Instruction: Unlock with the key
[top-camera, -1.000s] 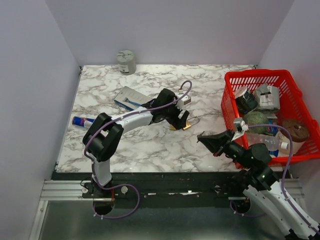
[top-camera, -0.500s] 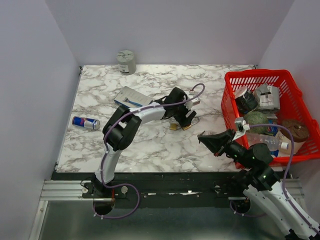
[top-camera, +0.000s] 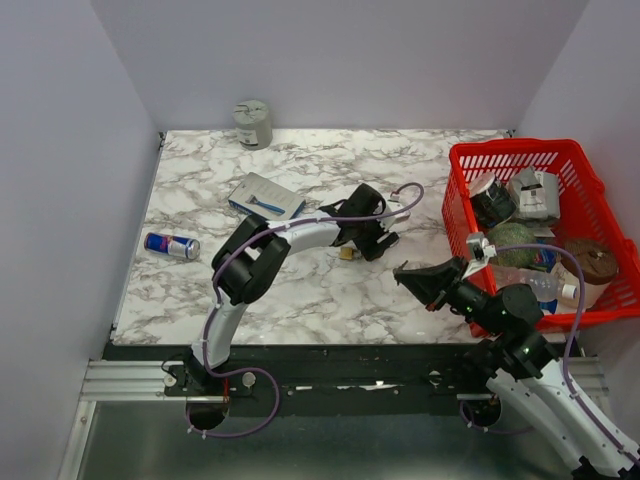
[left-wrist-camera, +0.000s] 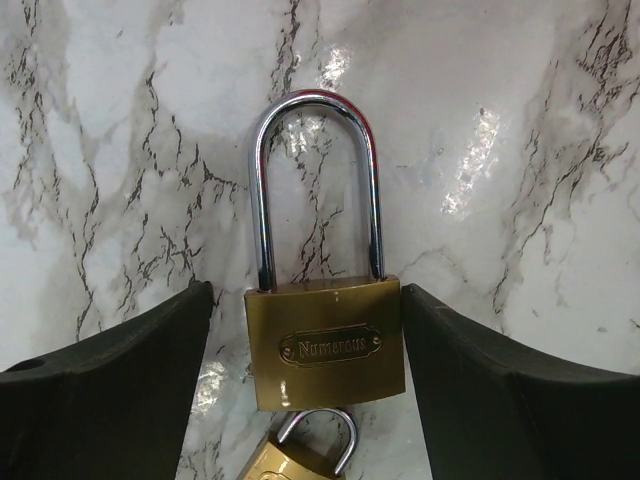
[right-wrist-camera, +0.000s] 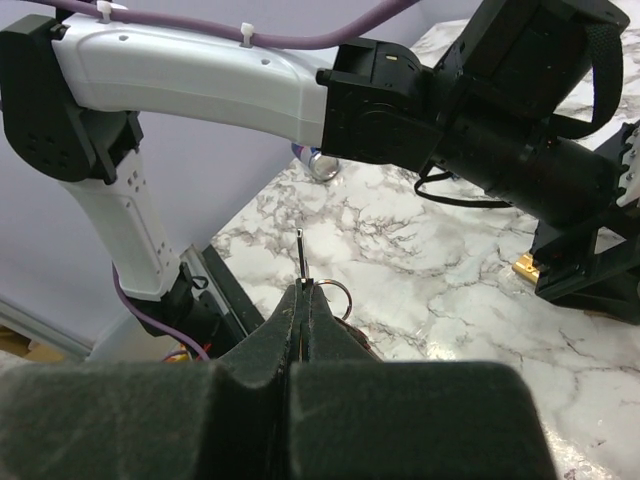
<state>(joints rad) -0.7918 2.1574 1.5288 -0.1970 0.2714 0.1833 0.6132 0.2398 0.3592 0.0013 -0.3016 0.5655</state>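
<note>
My left fingers (left-wrist-camera: 110, 375) are open on both sides of the padlock (left-wrist-camera: 328, 345), and my right fingers (right-wrist-camera: 250, 360) grip the key (right-wrist-camera: 301, 255), not yet inserted.

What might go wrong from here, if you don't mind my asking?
The left gripper is open around the padlock; closing off-centre may skid it on the table. The right gripper pinches the key at its tips, so it may twist on insertion. A small padlock lies at the padlock's bottom edge, possibly in the way.
</note>
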